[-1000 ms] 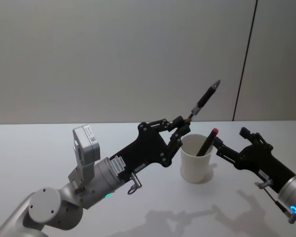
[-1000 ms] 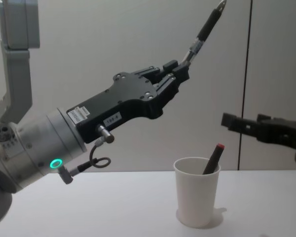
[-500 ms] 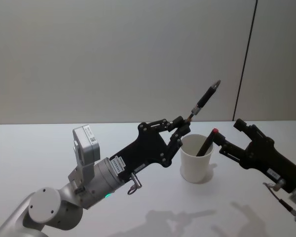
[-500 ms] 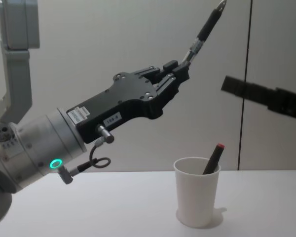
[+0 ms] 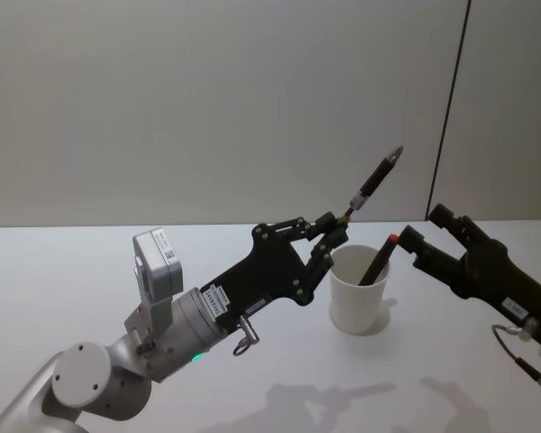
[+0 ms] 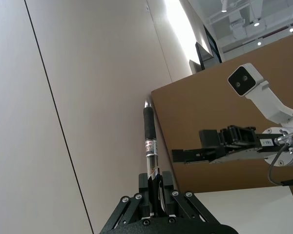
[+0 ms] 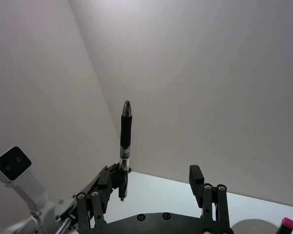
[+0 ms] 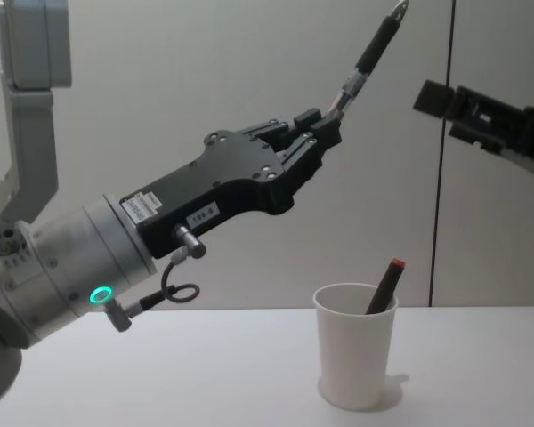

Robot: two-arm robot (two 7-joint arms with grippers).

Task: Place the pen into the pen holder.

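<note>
Holding the pen [image 5: 374, 180] high near the cup [image 5: 359, 302]
The left claw [image 5: 334, 230] grips it, right claw [image 5: 426, 230] open; next, take it with the right claw

A white table [image 5: 63, 271] fills the lower half of the head view, from 9 o'clock round to 3 o'clock. Soft grey shadows [image 5: 343, 397] lie on it toward 5 o'clock. Behind it rises a plain pale wall [image 5: 207, 108]. A thin dark seam [image 5: 449, 108] runs down the wall at about 2 o'clock and ends at the table's far edge. The left wrist view shows a brown panel [image 6: 224, 107] beside the wall, with lit ceiling lamps [image 6: 256, 9] beyond it.
</note>
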